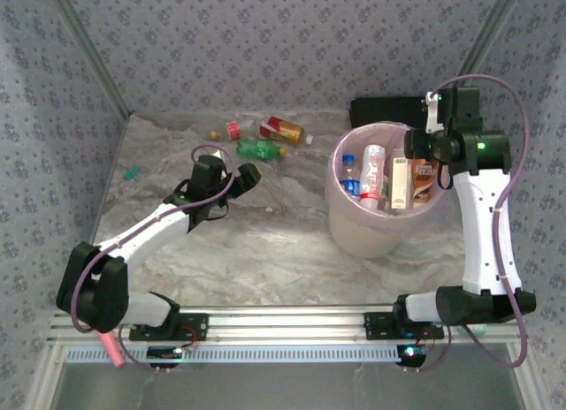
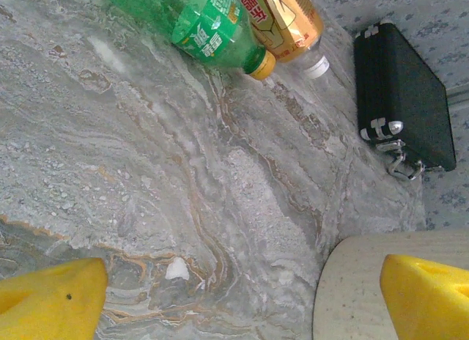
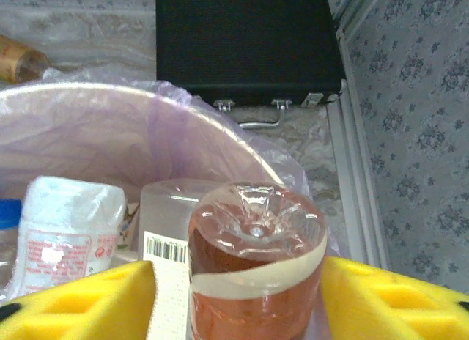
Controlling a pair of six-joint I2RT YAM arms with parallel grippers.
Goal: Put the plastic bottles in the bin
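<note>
the green bottle [image 2: 209, 25] lies on its side at the far part of the table [image 2: 146, 171], with a yellow cap and a green label whose white lettering is too tilted to read. touching it on the far side is the red and gold bottle [image 2: 282, 17], with large chinese characters on its label. in the bin [image 3: 110, 127], a clear bottle [image 3: 165, 245] shows a printed barcode. to its left stands a white bottle [image 3: 69, 230] with a red label whose print is too blurred to read.

the left gripper [image 2: 242, 303] hangs spread wide over bare table, its yellow pads [image 2: 51, 303] far apart with nothing between them. it is on the near side of the green bottle and left of the bin's rim.

the right gripper [image 3: 245, 289] is above the right side of the bin with a brown bottle [image 3: 256, 267] between its pads, base towards the camera. the right pad lies against the bottle, but a narrow gap shows on the left, so whether it is clamped or let go cannot be told.

a small red-labelled bottle [image 1: 233, 130] lies left of the red and gold one. a black case [image 3: 245, 43] with metal latches stands just beyond the bin against the far wall, and a small teal object [image 1: 132, 172] lies at the table's left edge.
</note>
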